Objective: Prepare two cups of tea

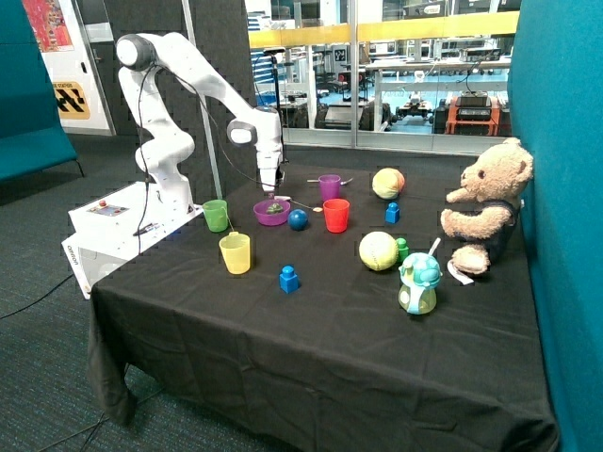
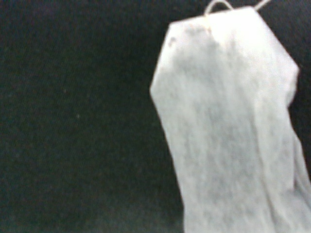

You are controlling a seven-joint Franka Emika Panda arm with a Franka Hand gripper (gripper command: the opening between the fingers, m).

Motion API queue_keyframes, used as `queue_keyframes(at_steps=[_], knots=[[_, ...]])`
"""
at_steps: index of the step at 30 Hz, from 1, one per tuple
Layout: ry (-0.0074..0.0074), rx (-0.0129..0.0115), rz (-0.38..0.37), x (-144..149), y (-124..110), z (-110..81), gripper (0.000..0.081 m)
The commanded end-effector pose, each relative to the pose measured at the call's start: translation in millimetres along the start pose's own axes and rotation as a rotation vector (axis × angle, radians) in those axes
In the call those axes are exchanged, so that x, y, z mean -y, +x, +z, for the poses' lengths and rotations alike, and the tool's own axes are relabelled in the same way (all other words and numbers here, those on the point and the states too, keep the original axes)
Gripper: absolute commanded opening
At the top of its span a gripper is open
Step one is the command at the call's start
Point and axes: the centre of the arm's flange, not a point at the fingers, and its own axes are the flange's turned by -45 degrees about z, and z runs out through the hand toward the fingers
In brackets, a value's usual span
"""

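Teabag (image 2: pixel 228 121) fills the wrist view, a pale pouch with its string looped at one end, lying on the black cloth. The claw's tips are not in that view, and from outside they are too small to judge, but the bag lies flat, so the claw merely hangs over it.

From the outside view, near to far: a blue block (image 1: pixel 288 279) and a yellow cup (image 1: pixel 236 252) sit toward the front of the desk (image 1: pixel 311 358). Behind them the light green cup (image 1: pixel 216 215) stands just beside the purple bowl (image 1: pixel 271 212); the claw (image 1: pixel 269 185) hangs low just behind that bowl, over the teabag. A blue ball (image 1: pixel 298 219) and a red cup (image 1: pixel 335 215) come next, and the purple cup (image 1: pixel 329 187) is furthest back.

A teabag string hangs out of the green cup, so the task looks about half done. To do this step well, I'd lower and close on the bag, lift it straight up until it clears the bowl rim, let it stop swinging, then carry it over another cup, as the green one already has a bag, and lower it inside before letting go.
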Motion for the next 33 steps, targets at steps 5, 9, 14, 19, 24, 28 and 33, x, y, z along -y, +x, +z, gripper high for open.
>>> queue_keyframes(at_steps=[5, 9, 14, 19, 24, 28, 33], knots=[[-0.0027, 0.0035, -0.033, 8.3, 14.9, 10.6, 0.0517], [-0.0027, 0.0036, -0.042, 12.2, 20.0, 11.8, 0.051], [-0.0027, 0.0036, -0.044, 14.8, 21.9, 13.5, 0.0505], [-0.0027, 0.0036, -0.041, 14.0, 22.3, 16.2, 0.0498], [-0.0027, 0.0036, -0.041, 12.8, 24.0, 16.5, 0.0495], [-0.0027, 0.0035, -0.035, 11.9, 24.3, 19.7, 0.0492], [-0.0027, 0.0035, -0.012, 9.5, 24.5, 27.8, 0.05]])
